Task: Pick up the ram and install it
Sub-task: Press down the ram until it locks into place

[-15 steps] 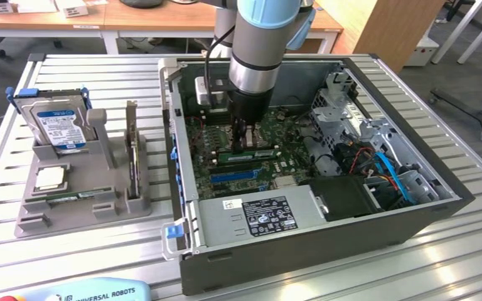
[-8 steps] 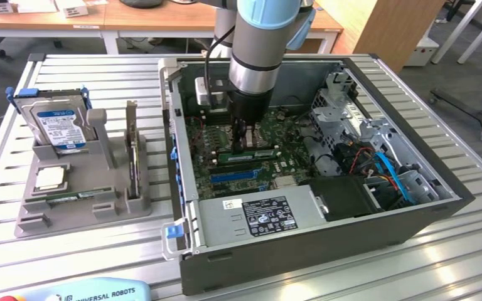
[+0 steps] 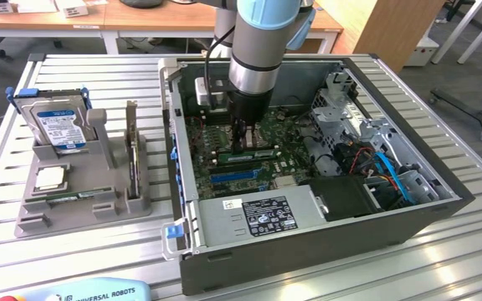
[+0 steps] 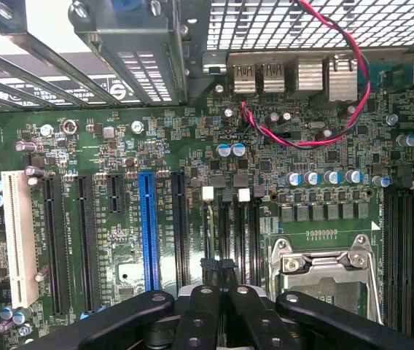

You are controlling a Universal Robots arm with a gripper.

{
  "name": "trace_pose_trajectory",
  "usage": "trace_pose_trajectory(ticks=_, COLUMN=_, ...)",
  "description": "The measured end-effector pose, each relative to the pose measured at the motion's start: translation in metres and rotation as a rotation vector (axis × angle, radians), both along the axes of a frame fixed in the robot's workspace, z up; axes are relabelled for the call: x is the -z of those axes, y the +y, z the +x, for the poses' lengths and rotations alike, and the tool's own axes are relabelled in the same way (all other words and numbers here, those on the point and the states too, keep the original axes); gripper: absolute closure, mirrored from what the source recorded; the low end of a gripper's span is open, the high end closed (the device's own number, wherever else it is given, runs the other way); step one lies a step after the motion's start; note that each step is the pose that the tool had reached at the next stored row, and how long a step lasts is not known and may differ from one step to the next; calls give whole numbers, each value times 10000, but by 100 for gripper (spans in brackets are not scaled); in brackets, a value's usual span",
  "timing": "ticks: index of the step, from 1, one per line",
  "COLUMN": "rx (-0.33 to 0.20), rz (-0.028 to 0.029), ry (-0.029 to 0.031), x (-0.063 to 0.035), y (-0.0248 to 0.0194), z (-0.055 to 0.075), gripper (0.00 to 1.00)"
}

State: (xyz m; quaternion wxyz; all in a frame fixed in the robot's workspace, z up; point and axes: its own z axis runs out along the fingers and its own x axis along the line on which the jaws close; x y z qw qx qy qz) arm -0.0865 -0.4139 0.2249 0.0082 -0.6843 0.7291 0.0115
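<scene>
At the table's (image 3: 73, 257) near edge lies a blue pendant (image 3: 90, 291) that reads "UNIVERSAL ROBOTS"; just beyond it stands the open computer case (image 3: 308, 244), with a grey power supply (image 3: 224, 226) along its near wall, whose white-and-black label is too fine to read.

Toward the table's edge on the exterior view's left stands a grey fixture (image 3: 82, 216) holding a thin green strip, possibly another stick; at its far end a hard drive (image 3: 57, 122) stands upright with a blue label whose print is not legible.

In the middle of the case the gripper (image 3: 241, 141) reaches down to the motherboard (image 3: 283, 169). In the wrist view its fingers (image 4: 220, 281) are clenched together over the long dark slots beside the processor socket (image 4: 323, 270). The ram (image 3: 258, 153) stands on edge right at the fingertips, in line with those slots; the fingers do not pinch its top edge; whether they press on it, I cannot tell.

By its look the ram is light, thin and stiff but brittle; it should tolerate force only straight along its plane; the best hold is likely mid-length on the bare upper edge, away from the chips and contacts.
</scene>
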Motion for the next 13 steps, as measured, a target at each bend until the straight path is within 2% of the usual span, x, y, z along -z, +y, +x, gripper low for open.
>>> trace_pose_trajectory(ticks=13, rx=0, rz=-3, ry=1, x=11, y=0, z=0, gripper=90)
